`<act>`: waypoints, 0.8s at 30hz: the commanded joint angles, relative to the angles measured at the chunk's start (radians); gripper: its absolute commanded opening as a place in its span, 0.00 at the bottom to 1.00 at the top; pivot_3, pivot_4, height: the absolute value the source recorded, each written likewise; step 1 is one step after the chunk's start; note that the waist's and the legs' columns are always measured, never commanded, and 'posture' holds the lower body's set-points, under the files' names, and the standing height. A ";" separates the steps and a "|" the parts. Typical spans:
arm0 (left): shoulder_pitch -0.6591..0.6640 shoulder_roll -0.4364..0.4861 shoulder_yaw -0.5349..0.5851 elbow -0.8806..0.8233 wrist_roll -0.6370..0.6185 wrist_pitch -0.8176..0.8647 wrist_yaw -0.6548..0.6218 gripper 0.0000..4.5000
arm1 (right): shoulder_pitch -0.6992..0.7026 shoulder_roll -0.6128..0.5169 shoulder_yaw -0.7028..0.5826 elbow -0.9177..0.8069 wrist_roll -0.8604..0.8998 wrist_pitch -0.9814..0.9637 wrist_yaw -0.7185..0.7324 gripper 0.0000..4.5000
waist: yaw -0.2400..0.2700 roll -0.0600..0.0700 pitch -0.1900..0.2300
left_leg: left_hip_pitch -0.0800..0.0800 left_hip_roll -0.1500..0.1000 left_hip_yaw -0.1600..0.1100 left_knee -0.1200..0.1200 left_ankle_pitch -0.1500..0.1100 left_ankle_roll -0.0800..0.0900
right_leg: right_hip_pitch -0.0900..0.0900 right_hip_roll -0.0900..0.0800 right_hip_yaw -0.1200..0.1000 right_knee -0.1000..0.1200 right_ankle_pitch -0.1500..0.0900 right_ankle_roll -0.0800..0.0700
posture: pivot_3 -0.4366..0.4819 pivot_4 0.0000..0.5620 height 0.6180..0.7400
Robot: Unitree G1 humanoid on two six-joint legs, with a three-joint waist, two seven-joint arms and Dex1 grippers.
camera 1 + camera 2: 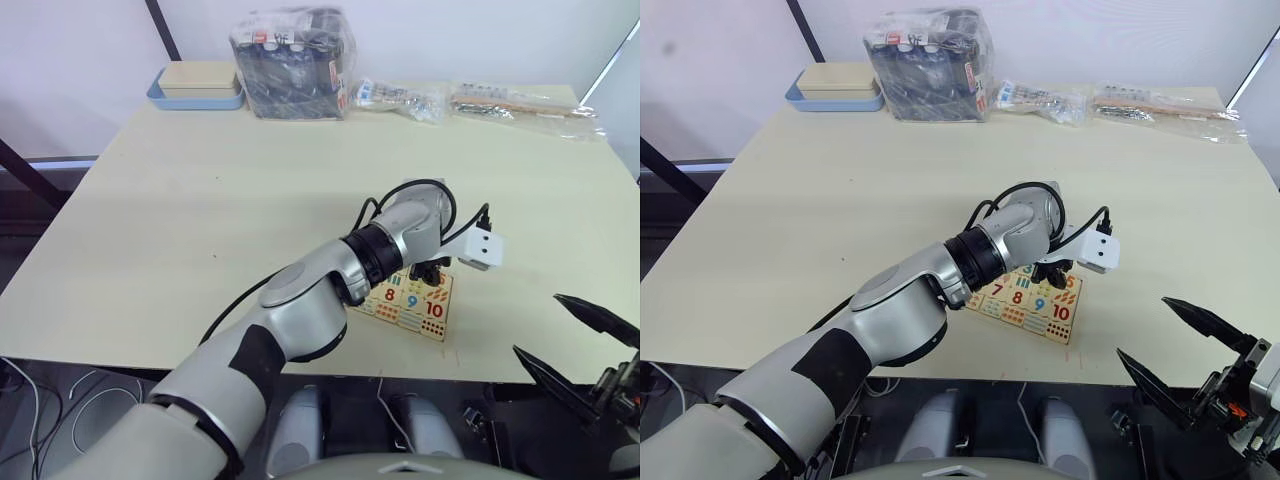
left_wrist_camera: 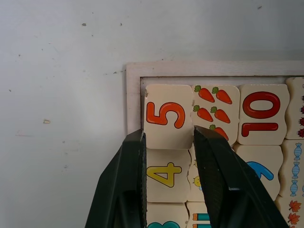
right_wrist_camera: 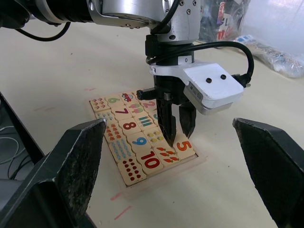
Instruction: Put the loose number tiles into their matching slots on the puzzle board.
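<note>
Puzzle board [image 3: 142,142]: flat light-wood board, lying on the table [image 1: 200,200] at lower centre-right of the head views, near the table's front edge. Its slots are filled with wavy-edged squares: coloured numbers 7, 8, 9 and 10 in one row, picture squares of dots, carrots and other counted objects beside them.

Number tile 5 [image 2: 167,114]: orange digit, seated in the corner slot of the board, next to the carrot square [image 2: 213,111] and the red 10 [image 2: 261,114]. Number tile 4 [image 2: 166,175], yellow digit, sits in the adjoining slot of the same column; a teal digit shows partly beyond it.

Left gripper [image 3: 176,135]: pointing straight down over the board's corner, its two black fingers set narrowly, one on each side edge of the 5 tile and touching it.

Right gripper [image 1: 1185,345]: at lower right of the head views, off the table's front edge, fingers spread wide, holding nothing.

Blue-rimmed tray [image 1: 195,98]: upper left of the table, carrying a flat beige block [image 1: 198,76].

Clear plastic bag [image 1: 292,62]: upper centre, packed with dark items, exact contents hard to tell.

Flat clear packets [image 1: 470,102]: upper right, along the far edge, contents unclear.
</note>
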 commanded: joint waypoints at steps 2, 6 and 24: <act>-0.011 -0.012 0.025 -0.021 0.002 -0.005 -0.001 0.21 | 0.010 0.001 -0.005 -0.020 0.004 -0.018 -0.001 1.00 | 0.000 0.000 0.000 | 0.000 0.000 0.000 0.000 0.000 0.000 | 0.000 0.000 0.000 0.000 0.000 0.000 | 0.48 0.27 1.00; -0.011 -0.014 0.028 -0.019 0.002 -0.009 0.002 0.21 | 0.011 0.002 -0.005 -0.018 0.003 -0.020 0.001 1.00 | 0.000 0.000 0.000 | 0.000 0.000 0.000 0.000 0.000 0.000 | 0.000 0.000 0.000 0.000 0.000 0.000 | 0.48 0.27 1.00; -0.001 0.097 0.262 -0.134 -0.172 0.004 -0.064 0.59 | 0.007 -0.001 -0.005 -0.007 -0.002 -0.022 0.003 1.00 | -0.001 0.002 -0.001 | 0.000 0.000 0.000 0.000 0.000 0.000 | 0.000 0.000 0.000 0.000 0.000 -0.001 | 0.48 0.27 1.00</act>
